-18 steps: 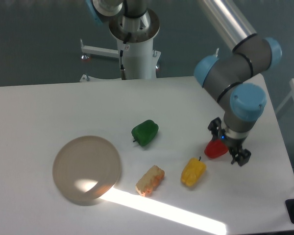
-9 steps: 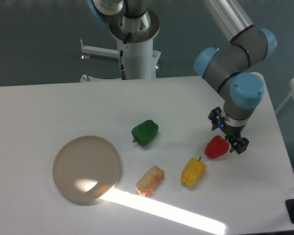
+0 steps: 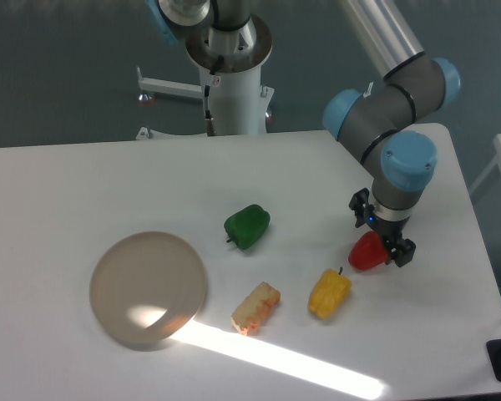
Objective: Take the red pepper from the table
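The red pepper (image 3: 365, 254) lies on the white table (image 3: 92, 184) at the right, left of the table's right edge. My gripper (image 3: 380, 227) hangs just over its upper right side, pointing down, and hides the pepper's top. The jaws are open and spread wide: one finger (image 3: 356, 204) stands up-left of the pepper and the other finger (image 3: 404, 251) at its right side. Neither finger visibly presses on the pepper.
A yellow pepper (image 3: 329, 292) lies close by, down-left of the red one. A green pepper (image 3: 248, 225) sits mid-table, an orange-and-cream food piece (image 3: 255, 307) below it, and a round tan plate (image 3: 148, 290) at the left. The arm's base post (image 3: 231, 75) stands behind the table.
The gripper has come down and shifted a little to the left, with its jaws still spread. The red pepper has stayed in about the same spot on the table.
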Action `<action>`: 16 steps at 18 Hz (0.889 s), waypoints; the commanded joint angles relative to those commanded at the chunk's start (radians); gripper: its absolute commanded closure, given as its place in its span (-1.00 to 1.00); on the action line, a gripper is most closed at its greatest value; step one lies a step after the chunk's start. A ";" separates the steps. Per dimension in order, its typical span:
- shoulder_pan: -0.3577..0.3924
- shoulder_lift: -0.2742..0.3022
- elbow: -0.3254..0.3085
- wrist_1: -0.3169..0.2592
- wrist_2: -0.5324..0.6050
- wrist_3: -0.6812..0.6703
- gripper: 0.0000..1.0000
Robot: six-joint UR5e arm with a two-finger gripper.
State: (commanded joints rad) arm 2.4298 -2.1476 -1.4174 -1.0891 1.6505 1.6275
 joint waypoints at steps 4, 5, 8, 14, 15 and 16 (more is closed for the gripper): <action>-0.002 -0.005 -0.003 0.002 0.000 0.003 -1.00; -0.002 -0.006 -0.005 0.008 0.000 0.003 -1.00; -0.008 -0.009 -0.031 0.050 0.000 -0.001 -1.00; -0.012 -0.009 -0.041 0.067 0.000 0.006 -1.00; -0.012 -0.009 -0.041 0.067 0.000 0.008 -1.00; -0.012 -0.009 -0.040 0.067 0.000 0.009 -0.96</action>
State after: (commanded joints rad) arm 2.4176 -2.1568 -1.4573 -1.0216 1.6506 1.6367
